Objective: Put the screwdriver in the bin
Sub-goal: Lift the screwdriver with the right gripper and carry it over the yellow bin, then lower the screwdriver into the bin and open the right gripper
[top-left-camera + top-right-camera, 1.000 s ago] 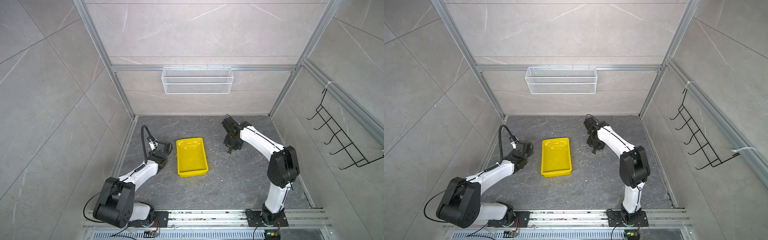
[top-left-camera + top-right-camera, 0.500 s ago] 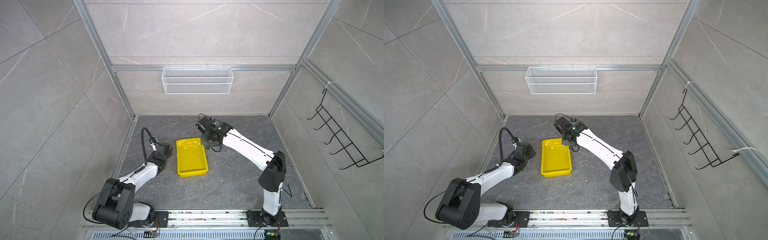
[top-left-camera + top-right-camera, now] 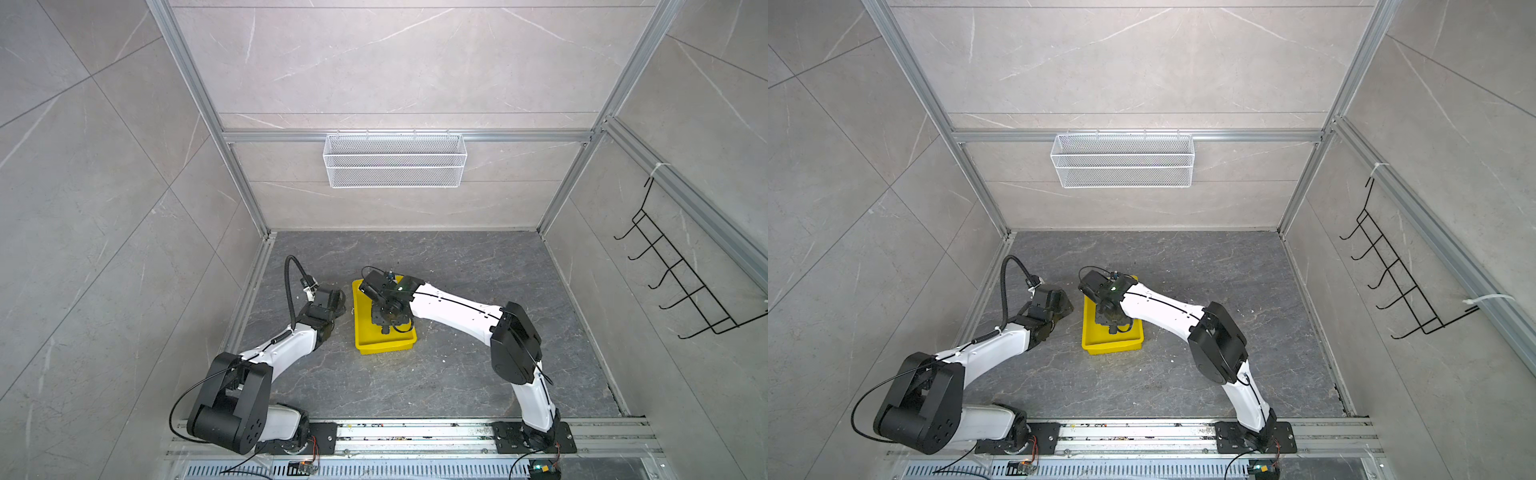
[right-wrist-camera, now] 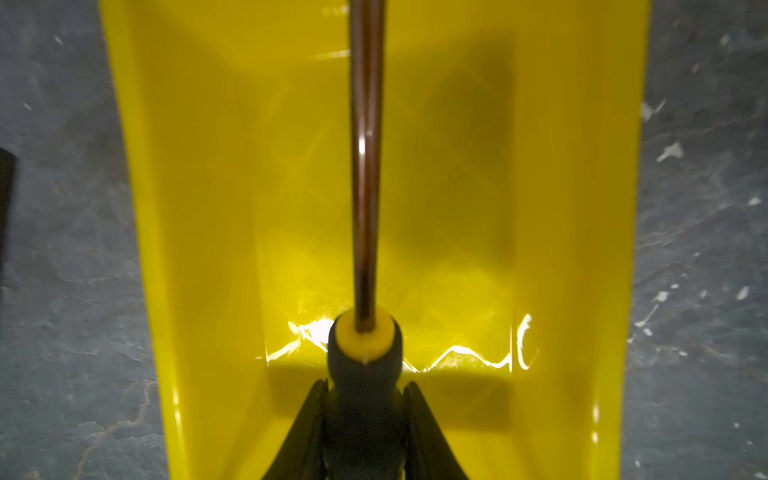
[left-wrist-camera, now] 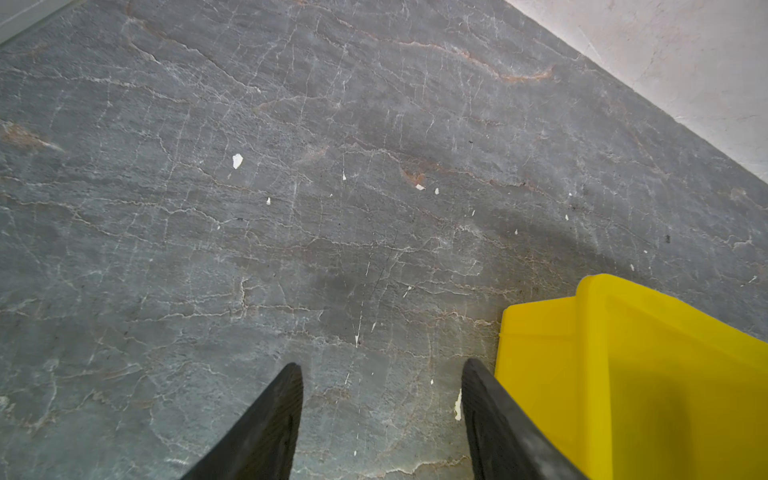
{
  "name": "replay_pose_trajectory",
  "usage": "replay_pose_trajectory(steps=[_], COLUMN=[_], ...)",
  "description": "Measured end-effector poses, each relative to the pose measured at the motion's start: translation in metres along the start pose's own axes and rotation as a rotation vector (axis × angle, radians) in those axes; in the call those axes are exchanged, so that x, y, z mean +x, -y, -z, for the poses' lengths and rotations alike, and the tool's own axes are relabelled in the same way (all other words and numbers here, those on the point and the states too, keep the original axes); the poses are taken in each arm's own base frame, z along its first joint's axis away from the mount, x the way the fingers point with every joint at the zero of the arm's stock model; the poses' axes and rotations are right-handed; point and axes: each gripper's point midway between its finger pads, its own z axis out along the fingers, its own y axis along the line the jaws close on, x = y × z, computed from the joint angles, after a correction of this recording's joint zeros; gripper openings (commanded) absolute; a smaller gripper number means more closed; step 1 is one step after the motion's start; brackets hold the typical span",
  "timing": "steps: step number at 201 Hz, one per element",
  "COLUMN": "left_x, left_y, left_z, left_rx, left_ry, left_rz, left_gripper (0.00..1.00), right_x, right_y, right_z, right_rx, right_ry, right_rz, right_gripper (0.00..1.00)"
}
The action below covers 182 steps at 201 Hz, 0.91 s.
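Top views: the right claw (image 3: 386, 328) hangs over the yellow bin (image 3: 386, 348), inside its outline. I can't pick out the screwdriver here. The left claw (image 3: 338, 303) sits just beside the bin's left wall.

Left wrist: claw fingers apart with nothing between them, bare desk (image 5: 291, 208) below, bin corner alongside.

Right wrist: claw clamped on the black handle of the screwdriver (image 4: 365, 166). The shaft points straight out from the claw, running lengthwise along the bin above its floor, tip off-frame. I can't tell whether it touches. My read: the carry is done and only the release is left.
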Motion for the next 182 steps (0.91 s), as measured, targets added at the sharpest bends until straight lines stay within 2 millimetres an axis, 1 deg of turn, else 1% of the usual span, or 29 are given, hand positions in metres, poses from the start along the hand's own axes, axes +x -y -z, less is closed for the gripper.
replay_pose_trajectory(steps=[12, 33, 61, 76, 91, 113, 133, 155, 182], left_x=[0.001, 0.003, 0.0, -0.002, -0.002, -0.002, -0.001, 0.003, 0.011], left_y=[0.0, 0.003, 0.007, 0.008, 0.009, 0.009, 0.01, 0.012, 0.019], left_z=[-0.002, -0.004, -0.003, -0.003, -0.003, -0.003, -0.003, -0.005, -0.01], left_rx=[-0.001, 0.006, 0.015, 0.019, 0.021, 0.022, 0.026, 0.038, 0.068], left_ry=[-0.007, -0.018, -0.015, -0.013, -0.013, -0.014, -0.019, -0.036, -0.075], left_rz=[-0.002, -0.004, -0.001, 0.001, 0.001, 0.001, 0.0, -0.002, -0.011], left_gripper=[0.64, 0.64, 0.64, 0.64, 0.64, 0.64, 0.64, 0.64, 0.64], right_x=[0.004, 0.006, 0.009, 0.007, 0.0, -0.015, -0.025, -0.029, -0.025], right_y=[0.004, 0.008, 0.015, 0.022, 0.034, 0.048, 0.055, 0.052, 0.052], right_z=[-0.009, -0.022, -0.037, -0.043, -0.049, -0.049, -0.046, -0.041, -0.04], right_rx=[0.017, 0.041, 0.071, 0.083, 0.092, 0.102, 0.115, 0.117, 0.123], right_ry=[-0.018, -0.033, -0.064, -0.083, -0.101, -0.096, -0.077, -0.068, -0.075], right_rz=[-0.004, -0.012, -0.017, -0.033, -0.064, -0.104, -0.111, -0.102, -0.092], right_gripper=[0.16, 0.16, 0.17, 0.17, 0.18, 0.2, 0.2, 0.2, 0.2])
